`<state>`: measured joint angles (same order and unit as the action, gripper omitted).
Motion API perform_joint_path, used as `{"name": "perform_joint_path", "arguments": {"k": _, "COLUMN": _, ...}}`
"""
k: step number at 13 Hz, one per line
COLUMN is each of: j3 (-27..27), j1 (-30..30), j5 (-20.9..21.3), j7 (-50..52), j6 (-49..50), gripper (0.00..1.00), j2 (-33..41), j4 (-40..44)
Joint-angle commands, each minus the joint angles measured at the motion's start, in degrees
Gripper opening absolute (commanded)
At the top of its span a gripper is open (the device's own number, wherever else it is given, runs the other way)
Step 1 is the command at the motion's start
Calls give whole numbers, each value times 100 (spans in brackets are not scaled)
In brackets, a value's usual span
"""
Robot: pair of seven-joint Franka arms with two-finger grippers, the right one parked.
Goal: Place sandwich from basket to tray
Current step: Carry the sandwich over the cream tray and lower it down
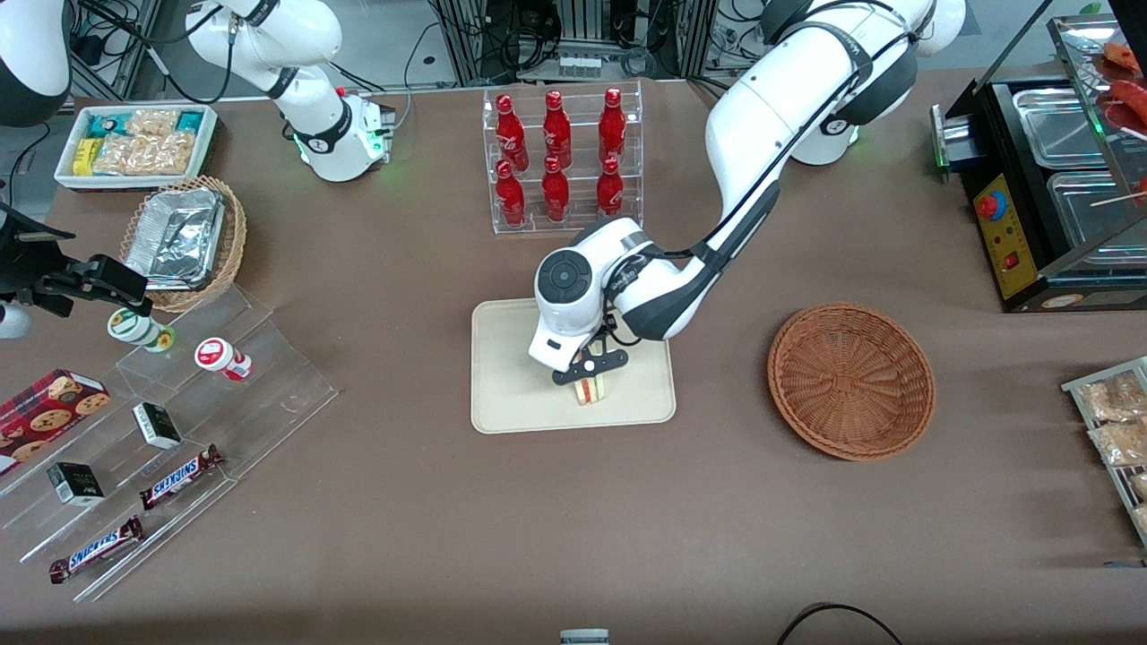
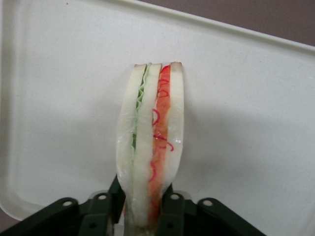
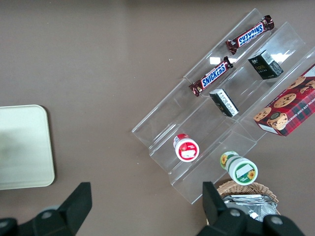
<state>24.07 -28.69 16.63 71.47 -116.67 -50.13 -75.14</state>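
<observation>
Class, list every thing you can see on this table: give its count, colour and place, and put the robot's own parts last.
sandwich: 1, pale bread with red and green filling, over the tray, held
tray: 1, cream, mid-table
basket: 1, reddish-brown wicker, toward the working arm's end
bottles: 6, red, in a clear rack farther from the front camera than the tray
tan basket: 1, holding foil containers, toward the parked arm's end
white box: 1, snack packets inside
Snickers bars: 2, brown, on clear steps
cookie box: 1, red
small cups: 2, on the steps
warmer: 1, black, table edge
gripper: 1, black jaws shut on the sandwich
</observation>
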Motion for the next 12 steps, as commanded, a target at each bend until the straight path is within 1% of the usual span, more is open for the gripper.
{"name": "perform_joint_path", "arguments": {"k": 1, "j3": -35, "j1": -67, "j5": 95, "j7": 201, "j6": 127, "gripper": 100, "j2": 2, "j4": 246}}
{"name": "perform_joint_path", "arguments": {"k": 4, "j3": -26, "j1": -58, "j5": 60, "j7": 280, "j6": 302, "gripper": 100, "j2": 336, "j4": 325}}
{"name": "perform_joint_path", "arguments": {"k": 7, "j3": -26, "j1": 12, "j5": 43, "j7": 201, "j6": 837, "gripper": 100, "j2": 451, "j4": 631}}
{"name": "perform_joint_path", "arguments": {"k": 10, "j3": -17, "j1": 249, "j5": 34, "j7": -210, "j6": 1023, "gripper": 100, "j2": 671, "j4": 632}}
{"name": "perform_joint_path", "arguments": {"k": 12, "j3": -17, "j1": 494, "j5": 34, "j7": -309, "j6": 1444, "gripper": 100, "j2": 872, "j4": 571}}
